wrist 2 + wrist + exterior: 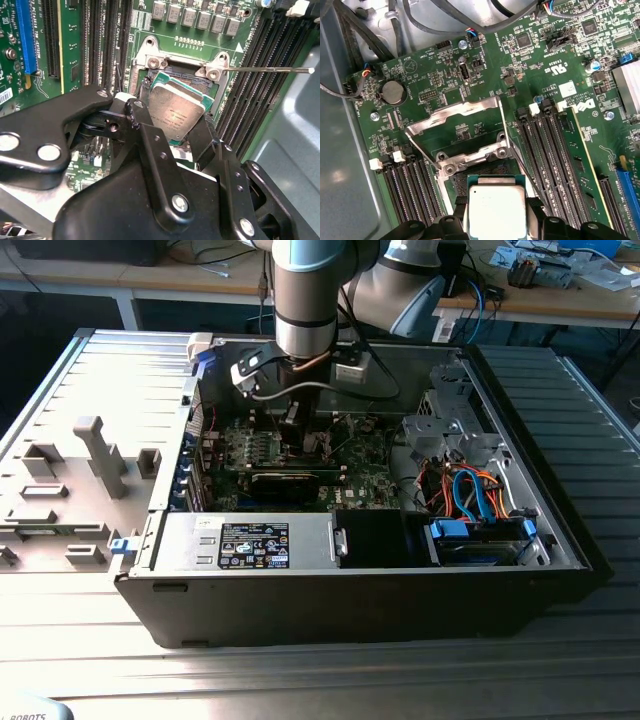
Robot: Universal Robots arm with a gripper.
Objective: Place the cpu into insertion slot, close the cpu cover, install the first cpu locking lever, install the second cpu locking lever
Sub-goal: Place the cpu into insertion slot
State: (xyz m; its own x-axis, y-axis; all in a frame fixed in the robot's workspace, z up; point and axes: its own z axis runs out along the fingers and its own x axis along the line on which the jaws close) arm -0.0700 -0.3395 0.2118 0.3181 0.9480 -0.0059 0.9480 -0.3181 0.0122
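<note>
gripper (172, 125): clamped on the cpu (497, 212) by opposite edges, sparing its underside.
cpu: just above the insertion slot (176, 76), seemingly not yet seated.
cpu cover (452, 114): swung open, leaving the slot accessible.

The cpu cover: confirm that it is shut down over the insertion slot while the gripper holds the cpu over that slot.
Not right. The cpu cover is open, swung back off the insertion slot, as the first wrist view shows. The rest stands: the gripper holds the cpu over that slot.
</note>
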